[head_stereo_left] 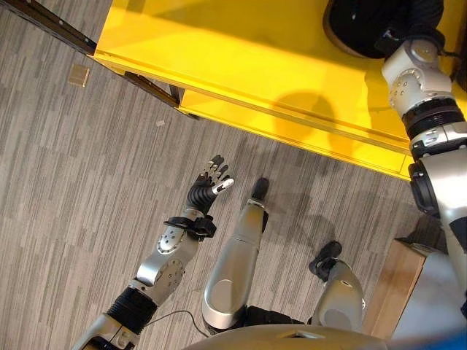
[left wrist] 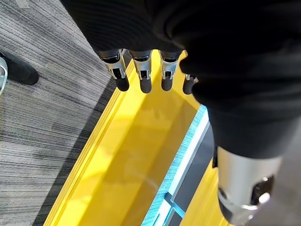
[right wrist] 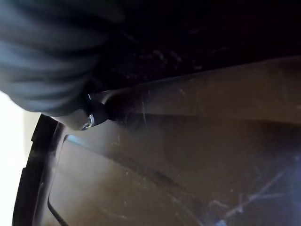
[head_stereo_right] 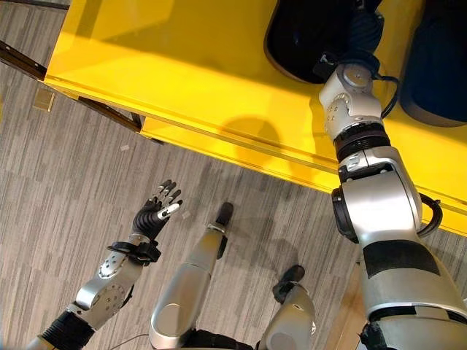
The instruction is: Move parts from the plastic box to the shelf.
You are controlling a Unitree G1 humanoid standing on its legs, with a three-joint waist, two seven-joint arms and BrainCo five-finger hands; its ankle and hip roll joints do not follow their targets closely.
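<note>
Parts for the shelf cannot be made out; from the head views the right hand (head_stereo_right: 355, 33) is sunk into a dark plastic box (head_stereo_right: 306, 44) that sits on the yellow shelf (head_stereo_left: 241, 65), and whatever that box holds is lost in shadow. In the right wrist view the box's scuffed dark wall (right wrist: 188, 155) runs close past the hand's cover, with no finger plainly visible, so I cannot tell whether this hand is curled around something or empty. A second dark container (head_stereo_right: 441, 65) stands just beside the first, on the same yellow surface. The left hand (head_stereo_left: 210, 186) hangs low over the grey carpet (head_stereo_left: 80, 182), well apart from the boxes, its fingers (left wrist: 143, 75) straight and relaxed with nothing in them; its wrist view looks along them at the shelf's yellow edge. Judging by this, the step in hand is the release: the right hand is already closed inside the box and about to open. The next move calls for opening the right hand inside the box, while the left hand stays out of the way.
</note>
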